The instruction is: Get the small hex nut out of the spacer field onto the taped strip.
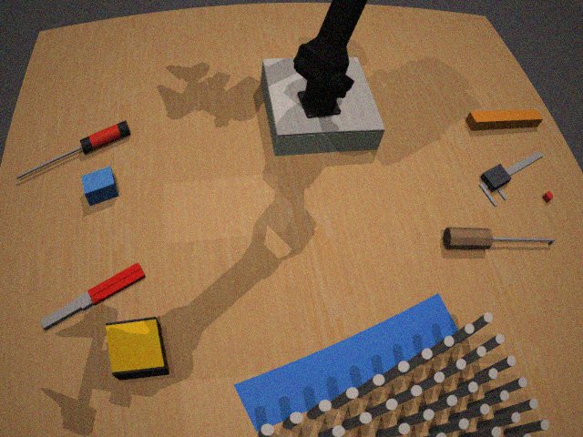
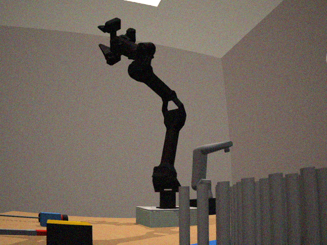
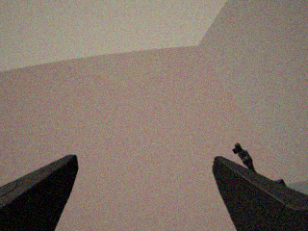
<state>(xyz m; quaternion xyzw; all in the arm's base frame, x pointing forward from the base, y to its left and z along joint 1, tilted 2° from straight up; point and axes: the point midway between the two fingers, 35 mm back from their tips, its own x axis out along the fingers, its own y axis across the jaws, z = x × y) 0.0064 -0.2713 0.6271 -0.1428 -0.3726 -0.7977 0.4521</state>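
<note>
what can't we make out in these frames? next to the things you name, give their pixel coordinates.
- Hex nut: not distinguishable in any view; the crowded spacers (image 1: 404, 366) (image 2: 247, 208) could hide it.
- Spacer field: cut off by the top view's bottom edge and the exterior's right edge.
- Gripper (image 2: 101, 35) (image 3: 146, 164): outside the top view's frame.
- Brown-handled tool (image 1: 467, 238): tip too small in the top view to tell its exact shape.

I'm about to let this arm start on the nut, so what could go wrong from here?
The spacers stand upright in close rows, so a tool pulled sideways could well knock one over. No nut can be made out among them, so a blind sweep might miss it. The open gripper is raised high with nothing between its fingers; swinging down, it could bump the yellow-topped block.
</note>
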